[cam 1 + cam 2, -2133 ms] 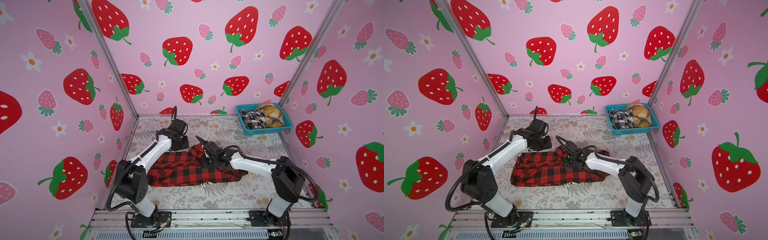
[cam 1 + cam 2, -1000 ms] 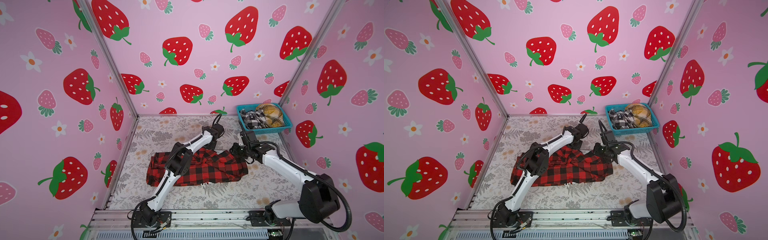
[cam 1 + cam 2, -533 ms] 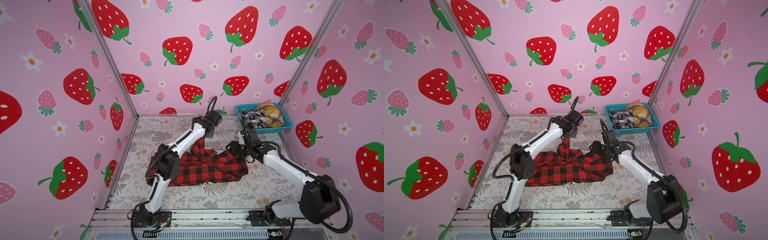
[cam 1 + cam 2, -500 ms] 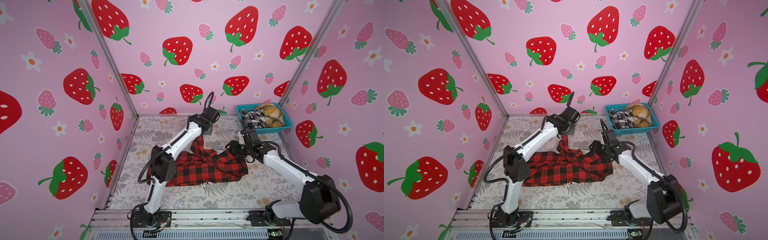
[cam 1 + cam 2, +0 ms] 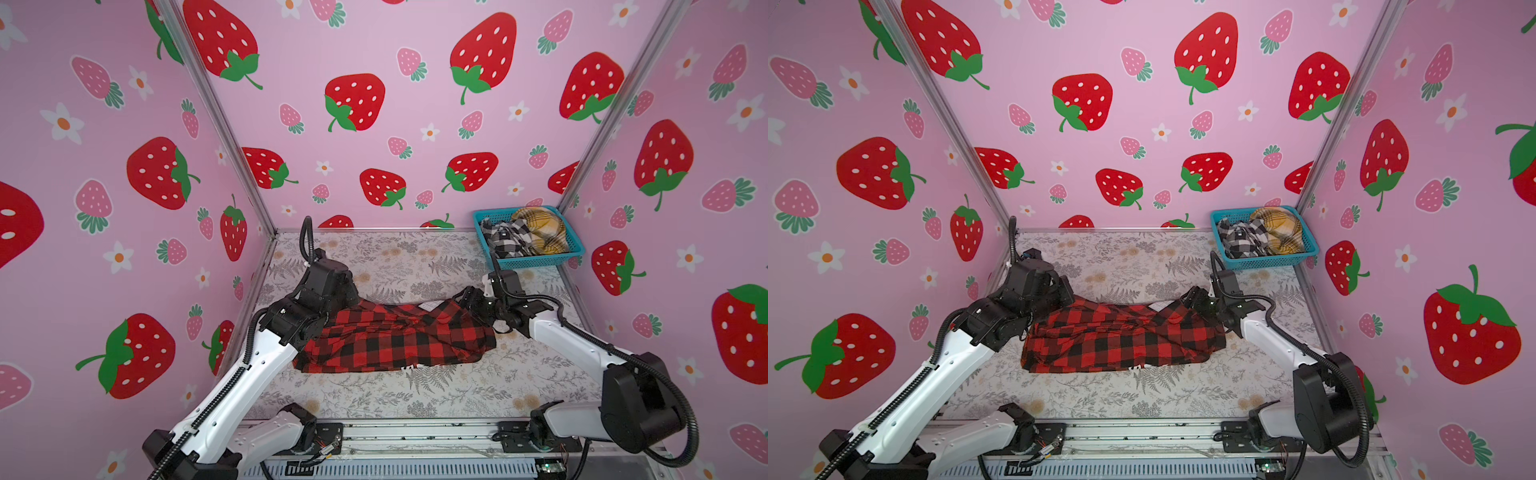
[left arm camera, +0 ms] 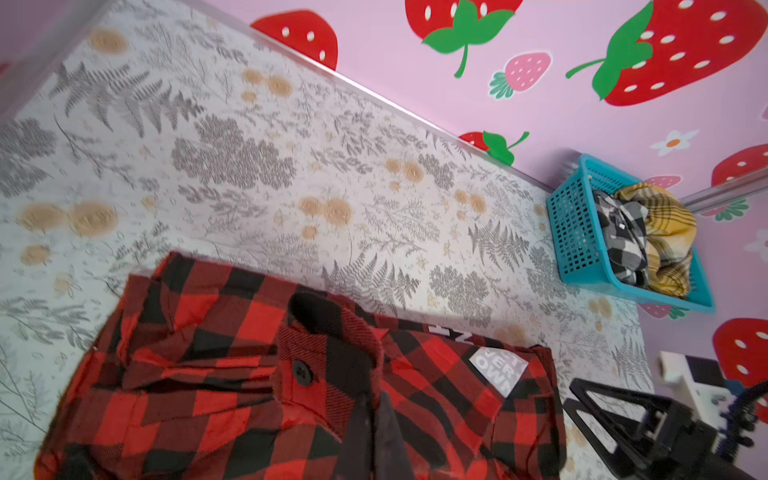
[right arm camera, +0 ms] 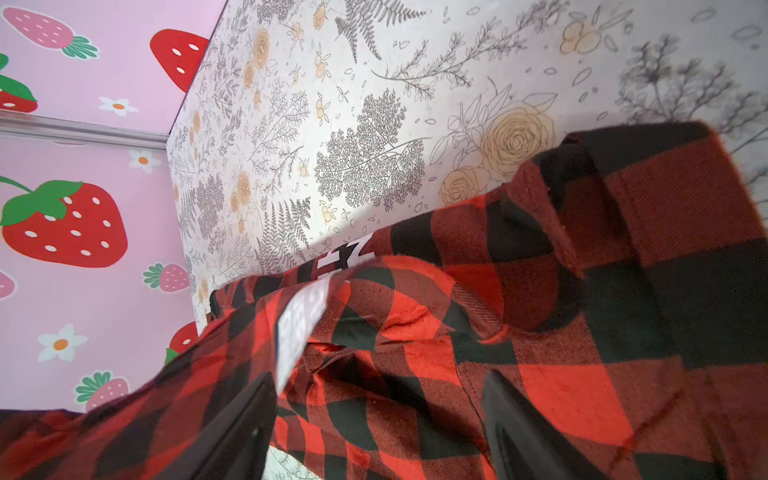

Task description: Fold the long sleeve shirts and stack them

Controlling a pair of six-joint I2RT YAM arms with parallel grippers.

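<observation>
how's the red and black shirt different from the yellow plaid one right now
The red-and-black shirt lies spread out on the table; the yellow plaid shirt sits bunched in the teal basket. The red one has big bold checks; the yellow one has thin crossing lines. The red one lies apart from other clothes; the yellow one shares the basket with a black-and-white shirt. Both are plaid cloth.
</observation>
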